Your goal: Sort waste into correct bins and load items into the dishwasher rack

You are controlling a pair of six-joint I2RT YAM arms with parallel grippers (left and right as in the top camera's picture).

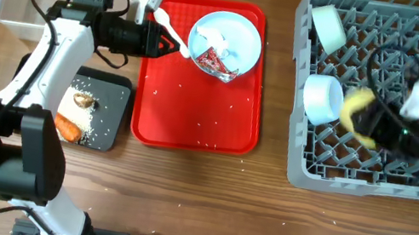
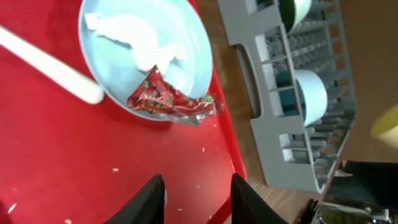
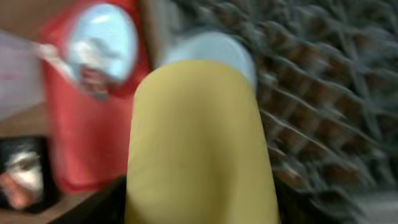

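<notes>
Grips the small yellow cup [image 1: 356,109] in the clenched right gripper [image 1: 367,119] above the large grey plastic grid rack [image 1: 370,187], just beside a small pale blue bowl [image 1: 323,99] lying in it. Hovers with the left gripper [image 2: 199,186], fingers spread and empty, over the flat red tray [image 1: 194,106], near the white plastic spoon [image 1: 169,28] and the round pale blue plate [image 1: 244,42] bearing the white tissue wad [image 2: 140,40] and the crumpled red foil wrapper [image 2: 168,99]. Shows the orange carrot [image 1: 67,125] and white rice grains [image 1: 92,118] in the shallow black rectangular tray [image 1: 111,87].
</notes>
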